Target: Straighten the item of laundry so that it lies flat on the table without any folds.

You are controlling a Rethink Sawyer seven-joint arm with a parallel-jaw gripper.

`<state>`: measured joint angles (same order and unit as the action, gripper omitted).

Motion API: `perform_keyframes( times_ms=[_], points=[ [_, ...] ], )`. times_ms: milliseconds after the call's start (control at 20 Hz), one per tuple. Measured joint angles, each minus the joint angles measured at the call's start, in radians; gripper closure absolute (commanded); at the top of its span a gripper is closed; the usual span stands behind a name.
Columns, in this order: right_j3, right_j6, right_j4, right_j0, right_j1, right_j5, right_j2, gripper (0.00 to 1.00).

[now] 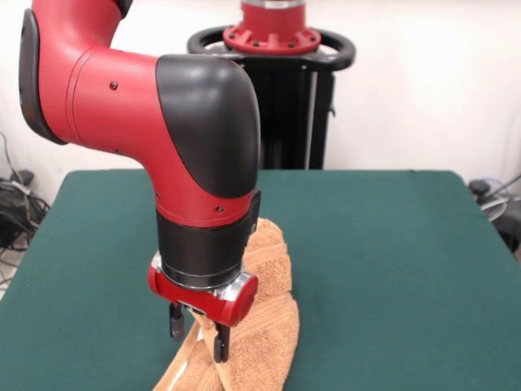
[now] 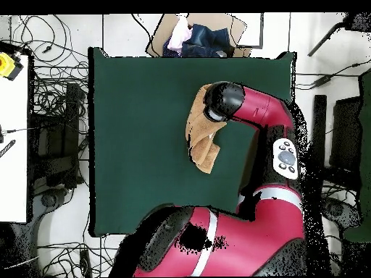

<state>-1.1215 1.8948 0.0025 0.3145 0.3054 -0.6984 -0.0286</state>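
The orange-tan towel lies bunched and folded near the front edge of the green table. One edge is pulled up into a ridge that rises between the fingers of my gripper. The gripper points straight down over the towel's near part and is open around that raised fold. A strip of cloth hangs from it to the lower left. In the overhead view the towel is a crumpled elongated heap on the right-hand part of the table. The arm's wrist covers its top end and hides the gripper.
An open cardboard box with clothes sits beyond the table's top edge in the overhead view. Cables lie on the floor to the left, beside a white bench. The arm's bulk overhangs the table's lower right corner.
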Motion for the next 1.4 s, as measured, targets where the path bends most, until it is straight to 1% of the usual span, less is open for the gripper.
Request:
perform_keyframes(
  times_ms=[650,1050,1400],
  points=[
    [0.000,0.000,0.000,0.006,0.000,-0.044,0.038,0.00],
    [0.001,0.000,0.000,0.010,-0.001,-0.049,0.059,0.00],
    [0.024,0.000,0.000,0.026,-0.008,-0.101,0.086,0.00]
  ],
)
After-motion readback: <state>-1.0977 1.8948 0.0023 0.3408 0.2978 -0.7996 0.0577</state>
